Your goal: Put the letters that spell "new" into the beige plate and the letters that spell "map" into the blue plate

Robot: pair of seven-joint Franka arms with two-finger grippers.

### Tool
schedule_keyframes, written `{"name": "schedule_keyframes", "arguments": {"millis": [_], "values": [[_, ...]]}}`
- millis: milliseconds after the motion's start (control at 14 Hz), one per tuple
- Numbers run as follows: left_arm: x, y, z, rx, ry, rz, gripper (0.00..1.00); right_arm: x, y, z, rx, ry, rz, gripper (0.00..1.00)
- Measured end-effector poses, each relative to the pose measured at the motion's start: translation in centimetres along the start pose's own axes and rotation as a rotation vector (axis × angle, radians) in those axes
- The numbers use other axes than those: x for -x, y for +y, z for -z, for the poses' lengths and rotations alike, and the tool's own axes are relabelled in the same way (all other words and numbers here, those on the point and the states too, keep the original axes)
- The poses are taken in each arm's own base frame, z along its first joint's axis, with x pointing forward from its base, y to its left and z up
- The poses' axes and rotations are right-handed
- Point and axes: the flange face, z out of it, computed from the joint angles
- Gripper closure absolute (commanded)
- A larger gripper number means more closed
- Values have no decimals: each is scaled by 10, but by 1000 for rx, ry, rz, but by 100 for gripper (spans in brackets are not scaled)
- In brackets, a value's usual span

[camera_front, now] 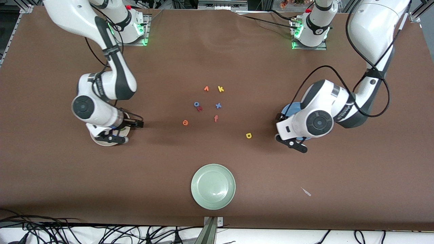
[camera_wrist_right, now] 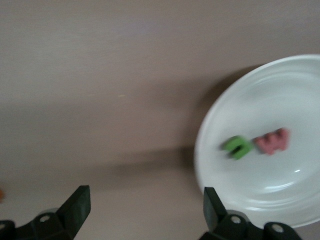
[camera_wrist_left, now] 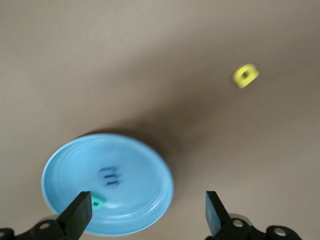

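The blue plate [camera_front: 290, 109] [camera_wrist_left: 145, 165] lies at the left arm's end of the table. In it are the blue-purple m [camera_wrist_left: 109, 176] and the teal p [camera_wrist_left: 98, 202]. My left gripper [camera_front: 287, 134] [camera_wrist_left: 147, 212] hangs open and empty over the plate's edge. The yellow a [camera_front: 249, 135] [camera_wrist_left: 245, 75] lies on the cloth beside that plate. The beige plate [camera_front: 101, 142] [camera_wrist_right: 280, 200] holds the green n [camera_wrist_right: 237, 146] and the salmon w [camera_wrist_right: 272, 141]. My right gripper [camera_front: 127, 132] [camera_wrist_right: 145, 207] is open and empty beside its rim. The orange e [camera_front: 185, 122] lies on the cloth mid-table.
Loose letters lie mid-table: an orange one [camera_front: 206, 88], a yellow k [camera_front: 220, 89], a blue o [camera_front: 196, 104] touching a small red letter [camera_front: 200, 108], a blue x [camera_front: 218, 105] and an orange f [camera_front: 216, 118]. A pale green plate [camera_front: 213, 186] sits nearest the front camera.
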Motion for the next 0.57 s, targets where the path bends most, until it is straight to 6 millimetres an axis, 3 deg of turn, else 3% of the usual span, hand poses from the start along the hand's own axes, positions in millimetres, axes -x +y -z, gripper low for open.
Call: {"name": "schedule_keyframes", "arguments": {"millis": [215,573], "values": [[-24,39,-3,14,52,130,0,18,-52,-3,-30,9,-84,0],[-59,83,-73,74,103,393,2,46,-121,-43,-48,54,-208,0]]}}
